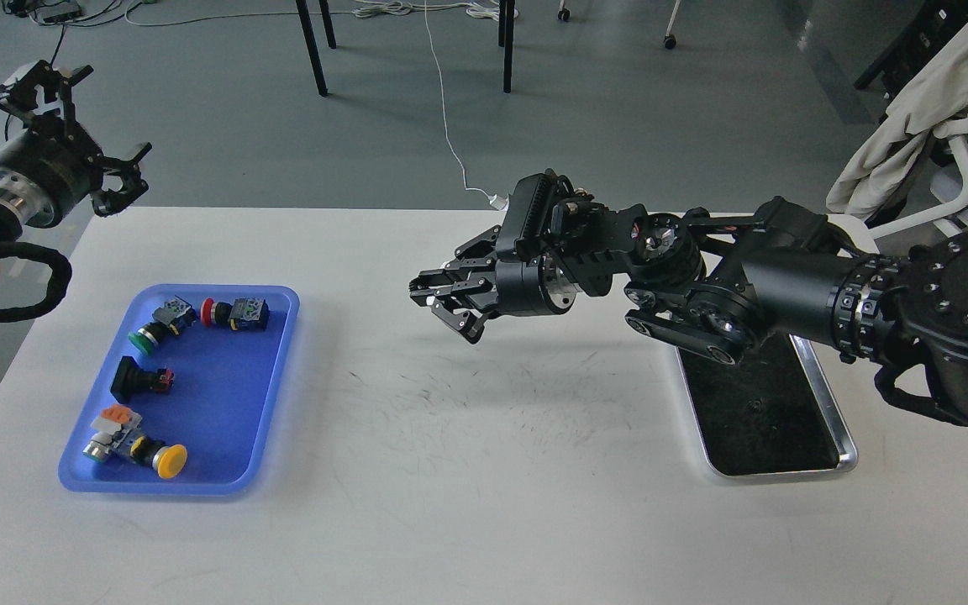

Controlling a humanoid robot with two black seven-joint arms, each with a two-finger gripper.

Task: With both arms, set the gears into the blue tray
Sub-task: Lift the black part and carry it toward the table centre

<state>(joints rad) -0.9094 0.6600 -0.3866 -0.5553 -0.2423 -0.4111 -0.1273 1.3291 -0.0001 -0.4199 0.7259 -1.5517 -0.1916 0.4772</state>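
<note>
Nearest the viewer, the white surface (pixel 484 470) lay scuffed with dark marks, and on its left side sat the blue tray (pixel 240 403), holding only coloured-cap push-button switches (pixel 135 441); no gear could be made out in it. On the right, the silver metal tray (pixel 828 420) showed a dark bottom with a faint speck or two, too small to call gears, and its far end was covered by the right arm (pixel 786 290). That arm reached across the middle of the surface toward the blue tray, yet the step in hand was judged to be a move of both arms to rest. The right claw (pixel 442 302) hung above the bare surface, well apart from the blue tray, its fingers drawn close; whether a gear sat pinched between them could not be told. The next move would call for settling both arms at rest. Farthest back, the left claw (pixel 72 126) stood raised beyond the surface's corner, fingers spread and holding nothing.
</note>
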